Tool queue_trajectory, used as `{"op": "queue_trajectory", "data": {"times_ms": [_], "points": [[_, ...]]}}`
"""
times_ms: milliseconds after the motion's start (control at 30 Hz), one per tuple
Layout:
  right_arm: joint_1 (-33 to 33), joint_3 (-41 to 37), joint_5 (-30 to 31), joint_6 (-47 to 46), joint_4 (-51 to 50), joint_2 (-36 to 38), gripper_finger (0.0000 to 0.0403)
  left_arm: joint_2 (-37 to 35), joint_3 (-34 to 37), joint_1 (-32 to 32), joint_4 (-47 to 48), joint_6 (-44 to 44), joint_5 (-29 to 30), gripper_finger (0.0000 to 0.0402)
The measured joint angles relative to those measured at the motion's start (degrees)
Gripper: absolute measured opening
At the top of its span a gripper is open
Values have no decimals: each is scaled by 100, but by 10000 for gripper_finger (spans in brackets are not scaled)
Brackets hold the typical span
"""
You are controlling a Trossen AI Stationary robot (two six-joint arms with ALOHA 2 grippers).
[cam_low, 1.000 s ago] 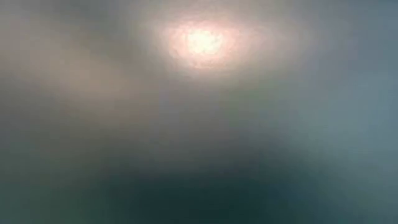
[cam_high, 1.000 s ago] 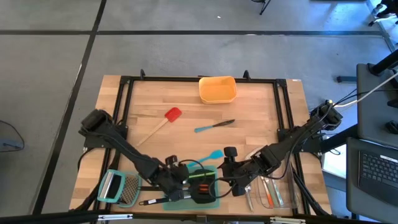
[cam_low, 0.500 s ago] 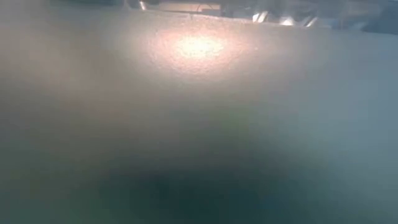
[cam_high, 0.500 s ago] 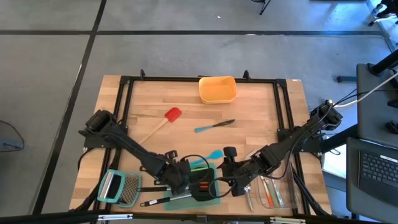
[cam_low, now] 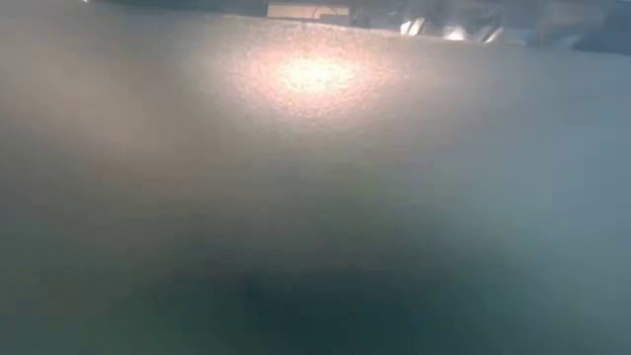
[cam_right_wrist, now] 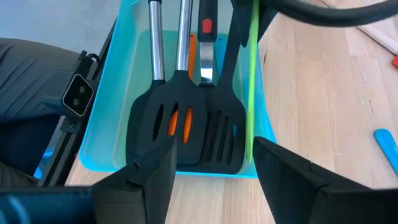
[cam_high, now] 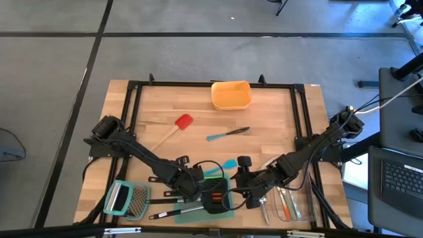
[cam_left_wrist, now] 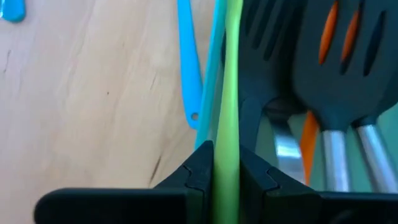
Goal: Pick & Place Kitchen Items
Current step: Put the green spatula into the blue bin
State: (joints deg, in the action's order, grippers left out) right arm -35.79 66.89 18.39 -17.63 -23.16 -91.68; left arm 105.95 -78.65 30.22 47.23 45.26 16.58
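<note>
From above, both arms are reaching toward the near edge of the wooden table (cam_high: 277, 112). The left gripper (cam_high: 196, 192) is hanging over the teal tray (cam_high: 226, 213), and the right gripper (cam_high: 243, 190) is waiting just beside that tray's other side. A red turner (cam_high: 183, 121) is lying well apart on the bare wood, a blue-handled utensil (cam_high: 228, 133) is lying near the middle, and an orange container (cam_high: 231, 94) is sitting at the far edge. A flat grater (cam_high: 126, 199) is resting at the near left, and a clear container (cam_high: 289, 201) with cutlery at the near right.

The low view is showing mostly a blurred glow, with a strip of the room along its top edge; nothing of the work can be told from it.

In the left wrist view, the left gripper's fingers (cam_left_wrist: 199, 168) are clenching a slim green spatula (cam_left_wrist: 229, 93) between them, held over the tray beside the black turners (cam_left_wrist: 336, 74). A blue spatula (cam_left_wrist: 188, 56) is lying on the wood just beside.

In the right wrist view, the right gripper's fingers (cam_right_wrist: 283, 171) are standing wide apart, grasping nothing, facing the tray where two black turners are lying side by side with the green spatula along their edge.
</note>
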Motion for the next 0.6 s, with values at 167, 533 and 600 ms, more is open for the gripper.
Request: {"op": "queue_trajectory", "data": {"times_ms": [167,533,600], "points": [[0,0,0,2,4,0,215,0,0,2,137,89,-97,54],[0,0,0,2,9,0,215,0,0,7,118,194,6,141],[0,0,0,2,9,0,215,0,0,4,122,145,69,154]]}}
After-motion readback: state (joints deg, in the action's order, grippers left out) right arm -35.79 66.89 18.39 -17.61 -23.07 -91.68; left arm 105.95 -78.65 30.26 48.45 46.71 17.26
